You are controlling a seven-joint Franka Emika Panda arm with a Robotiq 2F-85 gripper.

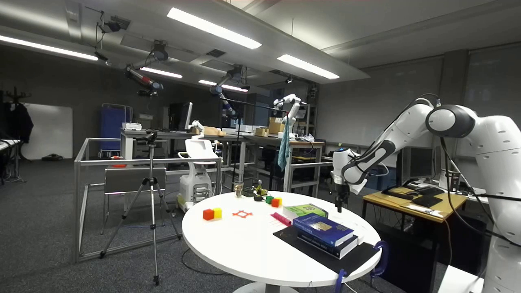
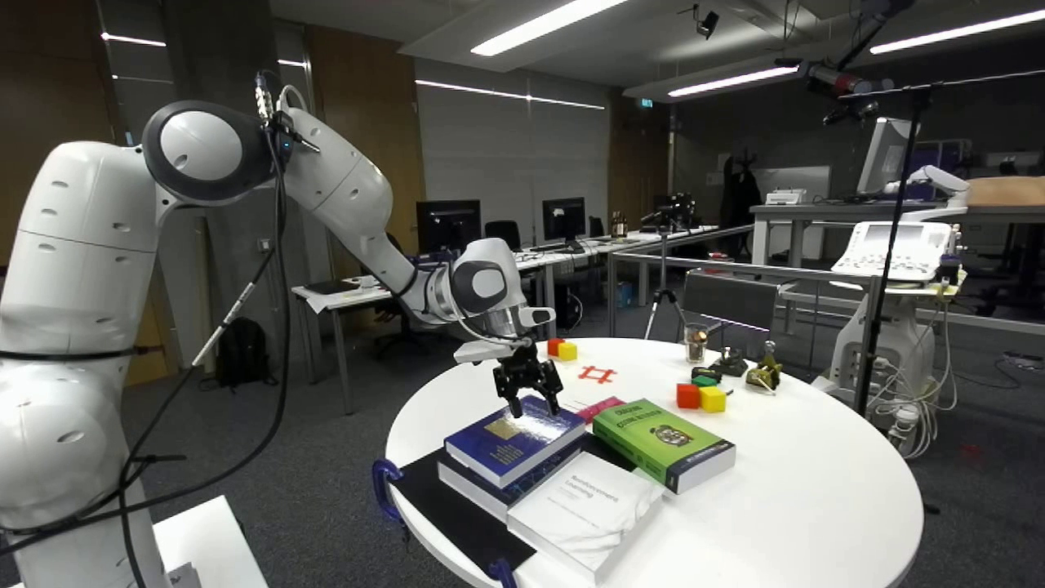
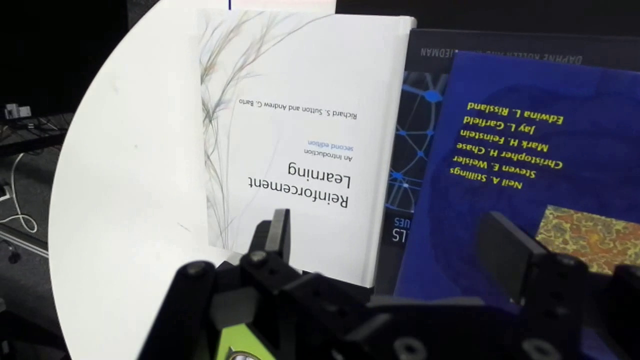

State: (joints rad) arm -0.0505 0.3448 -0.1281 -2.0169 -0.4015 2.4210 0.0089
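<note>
The gripper [image 3: 387,220] hangs spread wide near a blue book [image 2: 516,441], which lies on a dark book [image 3: 409,140] beside a white book [image 2: 584,506]. A clamp [image 1: 385,258] grips the table [image 1: 228,244]. The gripper hides most of the green book [image 2: 653,441] in the wrist view; an exterior view shows its whole cover. Only the exterior views show coloured blocks [image 2: 690,397].

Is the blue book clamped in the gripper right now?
No: in the wrist view the gripper stands open, jaws wide apart, and the blue book lies on the dark book, ungripped.
</note>
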